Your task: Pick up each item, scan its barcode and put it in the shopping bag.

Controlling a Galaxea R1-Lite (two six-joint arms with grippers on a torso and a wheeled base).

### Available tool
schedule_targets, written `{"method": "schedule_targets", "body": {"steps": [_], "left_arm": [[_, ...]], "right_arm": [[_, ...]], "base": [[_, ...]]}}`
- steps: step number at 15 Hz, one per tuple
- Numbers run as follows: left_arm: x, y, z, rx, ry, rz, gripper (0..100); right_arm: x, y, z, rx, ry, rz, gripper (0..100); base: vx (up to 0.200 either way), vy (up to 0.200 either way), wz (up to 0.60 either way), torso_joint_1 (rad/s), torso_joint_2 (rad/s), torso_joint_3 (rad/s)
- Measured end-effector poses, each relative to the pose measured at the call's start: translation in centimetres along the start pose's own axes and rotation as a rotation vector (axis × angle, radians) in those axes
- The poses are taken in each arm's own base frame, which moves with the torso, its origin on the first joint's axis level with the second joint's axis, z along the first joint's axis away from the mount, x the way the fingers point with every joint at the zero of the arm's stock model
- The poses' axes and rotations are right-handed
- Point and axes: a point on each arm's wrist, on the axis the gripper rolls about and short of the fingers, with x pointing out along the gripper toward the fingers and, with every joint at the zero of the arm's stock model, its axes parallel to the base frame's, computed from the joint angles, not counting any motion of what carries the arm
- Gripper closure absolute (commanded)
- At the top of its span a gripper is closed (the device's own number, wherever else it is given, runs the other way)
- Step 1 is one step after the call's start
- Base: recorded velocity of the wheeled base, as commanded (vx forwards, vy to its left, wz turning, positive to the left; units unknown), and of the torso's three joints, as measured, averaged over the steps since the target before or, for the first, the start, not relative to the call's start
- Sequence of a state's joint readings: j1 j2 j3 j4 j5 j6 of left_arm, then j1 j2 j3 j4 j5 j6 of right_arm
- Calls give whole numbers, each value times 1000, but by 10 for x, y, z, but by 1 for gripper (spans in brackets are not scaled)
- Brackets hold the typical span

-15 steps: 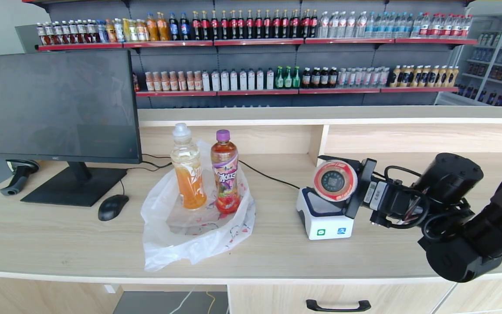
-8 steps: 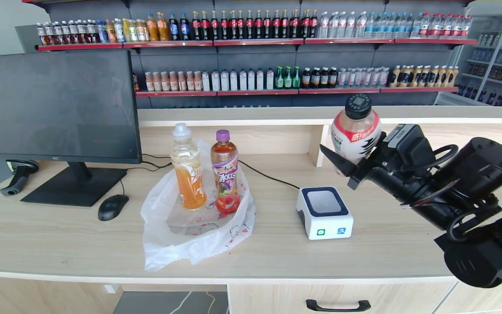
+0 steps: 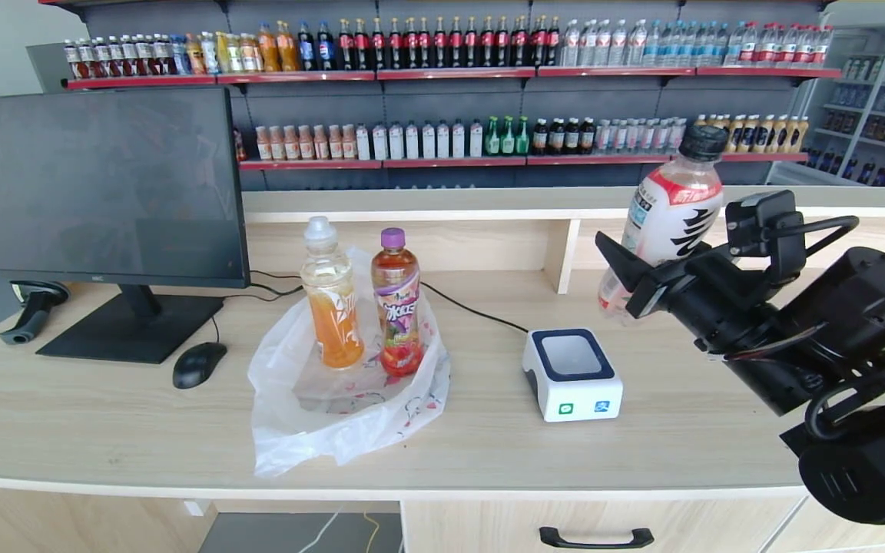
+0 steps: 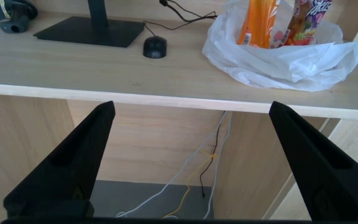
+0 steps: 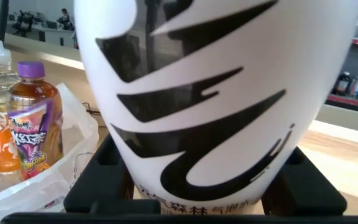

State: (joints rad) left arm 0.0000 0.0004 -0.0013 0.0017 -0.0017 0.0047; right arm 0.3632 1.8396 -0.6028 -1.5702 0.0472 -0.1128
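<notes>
Up above the counter [image 3: 104, 415], the white bottle [image 3: 669, 215] is held tilted in the right gripper [image 3: 627, 284], whose jaws are closed on its lower body, to the right of the scanner [image 3: 571, 374]. The orange bottle [image 3: 331, 307] and the purple-capped bottle [image 3: 397, 307] are stood upright in the shopping bag [image 3: 350, 407]. The left gripper [image 4: 191, 107] is spread wide and empty in front of the counter edge.

Label on white bottle [image 3: 671, 219]: partly legible, 森林 气泡水
</notes>
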Motion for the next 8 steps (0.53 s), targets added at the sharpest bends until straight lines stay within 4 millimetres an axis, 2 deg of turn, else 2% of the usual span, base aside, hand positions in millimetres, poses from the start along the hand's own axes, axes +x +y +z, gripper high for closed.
{"method": "schedule_targets", "body": {"steps": [5,8], "left_arm": [[0,0,0,1,0,0,0],[0,0,0,0,0,0,0]], "right_arm": [[-5,0,-4,58,28,-62,100],[-4,-2,-7,66,36,-71,100]], "base": [[0,0,0,0,0,0],[0,200,0,12,9,2]]}}
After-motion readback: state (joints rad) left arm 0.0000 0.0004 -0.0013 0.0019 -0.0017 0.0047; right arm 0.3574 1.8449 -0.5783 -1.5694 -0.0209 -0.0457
